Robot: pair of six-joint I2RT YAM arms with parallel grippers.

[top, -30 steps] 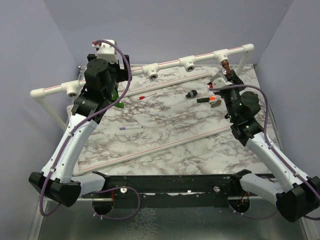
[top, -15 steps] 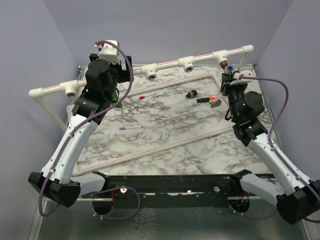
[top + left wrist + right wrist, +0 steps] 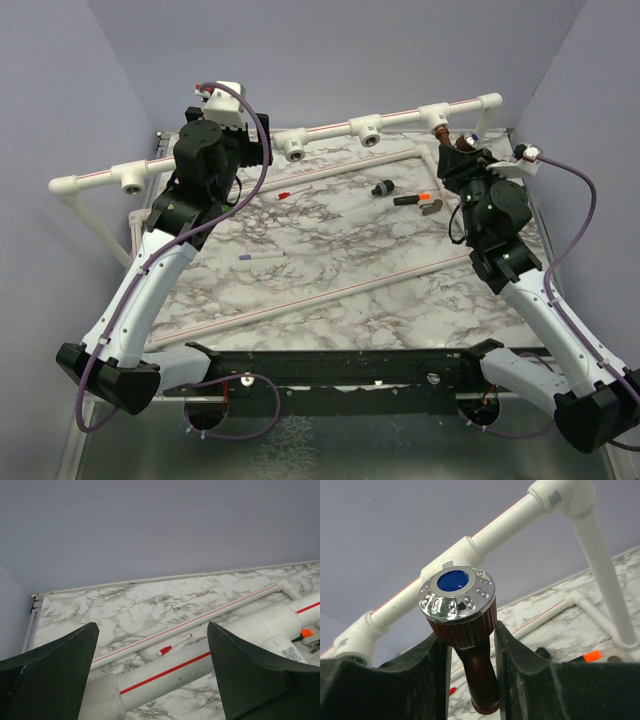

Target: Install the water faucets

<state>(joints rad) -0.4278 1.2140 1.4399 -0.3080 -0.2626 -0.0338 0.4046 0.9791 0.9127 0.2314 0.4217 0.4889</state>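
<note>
The right gripper (image 3: 470, 632) is shut tight on the reddish-brown faucet (image 3: 459, 600). The faucet is at the far right of the table (image 3: 330, 270), just beside a white T-fitting (image 3: 437, 115) on the long white pipe (image 3: 330, 128). I cannot tell if it touches the fitting. Its long way runs along the fingers (image 3: 420, 675). Its shiny silver end has a blue dot in the middle and sticks out past the fingertips, with the pipe behind it. Its brown body goes down between the two fingers. The left gripper (image 3: 152, 627) is at the far left. Its jaws are wide open and hold nothing, and the white pipe runs under the gap. A thin white stick with a red tip (image 3: 295, 190) lies on the table between the arms.
</note>
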